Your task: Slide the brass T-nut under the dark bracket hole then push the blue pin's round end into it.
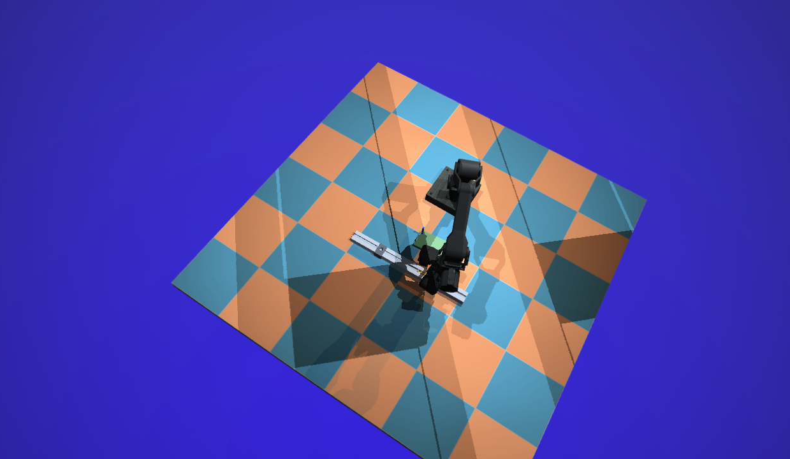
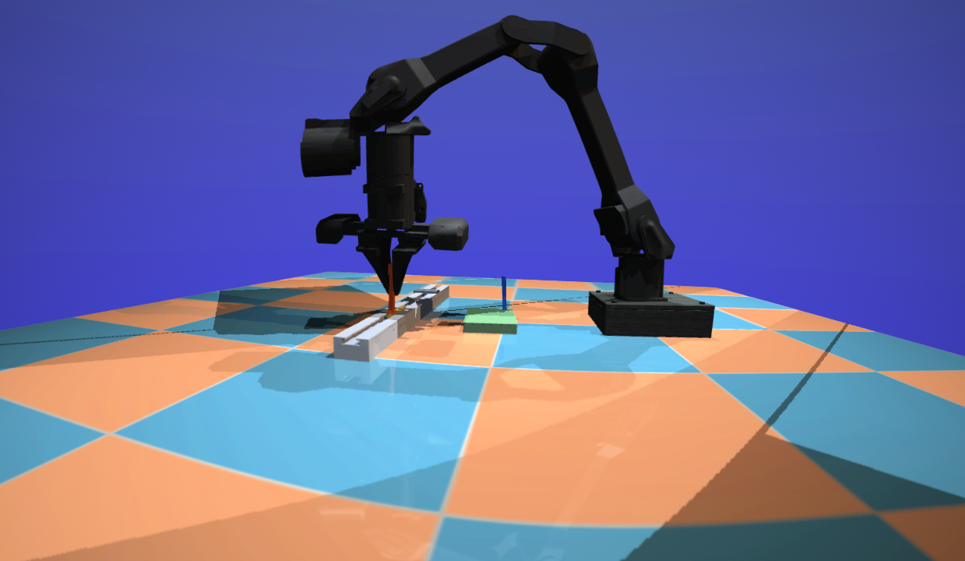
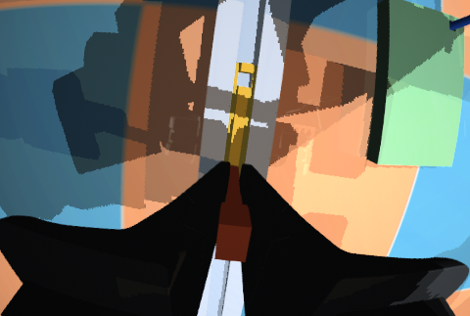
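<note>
1. Top: A black arm reaches over an aluminum rail (image 1: pixel 365 240) on the checkered table (image 1: pixel 323 148); the dark bracket (image 1: pixel 380 249) sits well apart from the brass T-nut (image 1: pixel 421 272).
2. Exterior: The pincer (image 2: pixel 395 289), nearly closed, grips the upright orange handle (image 2: pixel 391 296) above the rail (image 2: pixel 365 340); a blue pin (image 2: pixel 503 293) stands in the green tray (image 2: pixel 489 321).
3. Wrist: Narrowly parted fingertips of the pincer (image 3: pixel 236 166) clasp the handle (image 3: pixel 234 243); the brass nut (image 3: pixel 241 111) lies along the rail's slot (image 3: pixel 249 37).
</note>
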